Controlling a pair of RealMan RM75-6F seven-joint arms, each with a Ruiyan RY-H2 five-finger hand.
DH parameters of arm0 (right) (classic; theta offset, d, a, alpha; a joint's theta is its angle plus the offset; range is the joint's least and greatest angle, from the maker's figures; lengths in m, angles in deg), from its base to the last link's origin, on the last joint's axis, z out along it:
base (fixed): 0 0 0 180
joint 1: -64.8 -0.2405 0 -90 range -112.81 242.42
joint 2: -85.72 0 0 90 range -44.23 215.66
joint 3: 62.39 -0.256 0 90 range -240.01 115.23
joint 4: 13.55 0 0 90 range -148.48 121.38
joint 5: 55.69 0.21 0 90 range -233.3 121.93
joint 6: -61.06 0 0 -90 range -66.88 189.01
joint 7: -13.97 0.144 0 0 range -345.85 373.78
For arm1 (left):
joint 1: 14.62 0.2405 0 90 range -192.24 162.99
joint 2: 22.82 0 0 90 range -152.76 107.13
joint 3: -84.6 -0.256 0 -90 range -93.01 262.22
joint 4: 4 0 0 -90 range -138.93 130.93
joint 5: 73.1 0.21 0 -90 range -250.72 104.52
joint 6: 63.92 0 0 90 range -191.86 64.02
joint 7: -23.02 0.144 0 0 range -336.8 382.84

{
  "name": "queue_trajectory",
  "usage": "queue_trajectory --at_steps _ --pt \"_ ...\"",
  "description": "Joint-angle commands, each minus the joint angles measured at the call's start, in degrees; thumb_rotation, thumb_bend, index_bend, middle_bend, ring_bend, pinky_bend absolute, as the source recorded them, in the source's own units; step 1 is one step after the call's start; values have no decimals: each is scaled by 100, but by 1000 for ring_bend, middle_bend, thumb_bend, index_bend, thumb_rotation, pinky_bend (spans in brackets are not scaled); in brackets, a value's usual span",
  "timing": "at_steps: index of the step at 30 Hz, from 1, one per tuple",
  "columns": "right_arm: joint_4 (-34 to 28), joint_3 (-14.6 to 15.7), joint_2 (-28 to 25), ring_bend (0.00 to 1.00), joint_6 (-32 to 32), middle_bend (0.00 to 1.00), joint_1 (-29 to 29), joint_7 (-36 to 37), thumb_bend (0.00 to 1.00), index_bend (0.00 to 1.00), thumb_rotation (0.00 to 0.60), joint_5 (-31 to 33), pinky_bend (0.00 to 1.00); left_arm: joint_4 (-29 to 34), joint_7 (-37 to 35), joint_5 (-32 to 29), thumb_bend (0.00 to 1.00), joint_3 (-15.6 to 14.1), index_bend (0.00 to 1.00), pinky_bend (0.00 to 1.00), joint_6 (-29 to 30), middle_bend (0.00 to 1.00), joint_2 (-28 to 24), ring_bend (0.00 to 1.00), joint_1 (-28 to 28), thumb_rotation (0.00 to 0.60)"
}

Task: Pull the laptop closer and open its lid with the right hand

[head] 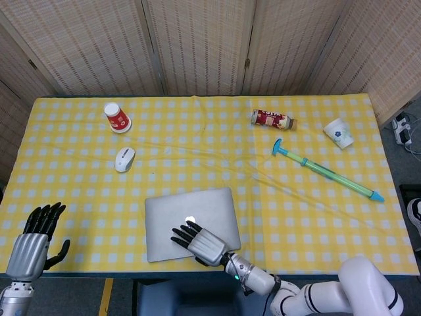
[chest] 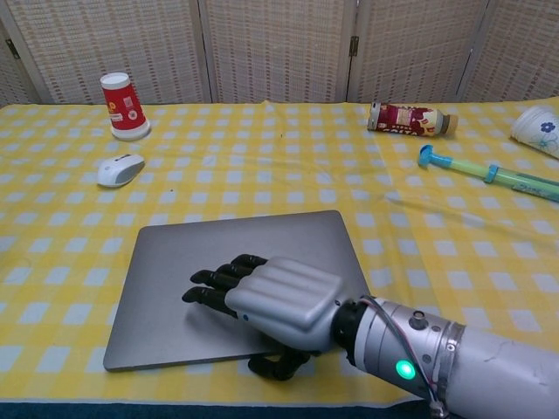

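Observation:
The silver laptop [head: 191, 214] [chest: 236, 262] lies with its lid down near the table's front edge. My right hand [head: 199, 242] [chest: 266, 301] lies over its front part, the fingers [chest: 214, 288] stretched across the lid and the thumb [chest: 275, 365] curled in front of the front edge. No gap shows between lid and base. At the table's front left corner my left hand [head: 36, 240] hovers palm down with spread fingers and nothing in it; the chest view does not show it.
A white mouse [head: 124, 158] and a red paper cup [head: 117, 117] lie at the back left. A bottle [head: 273, 120], a white cup [head: 339, 133] and a green-blue pump [head: 327, 171] lie at the back right. The yellow checked cloth [head: 85, 191] covers the table.

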Motion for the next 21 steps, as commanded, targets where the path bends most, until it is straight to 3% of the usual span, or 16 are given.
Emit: queue_trajectory --at_steps 1,21 --pt "31 -31 25 0 19 0 7 -7 426 0 600 -3 0 -13 -9 -1 466 -2 62 0 -3 103 3 24 0 600" --pt "95 -325 108 0 89 0 -52 -350 426 0 600 15 0 -142 -119 -48 465 13 62 0 -15 103 41 24 2 600"
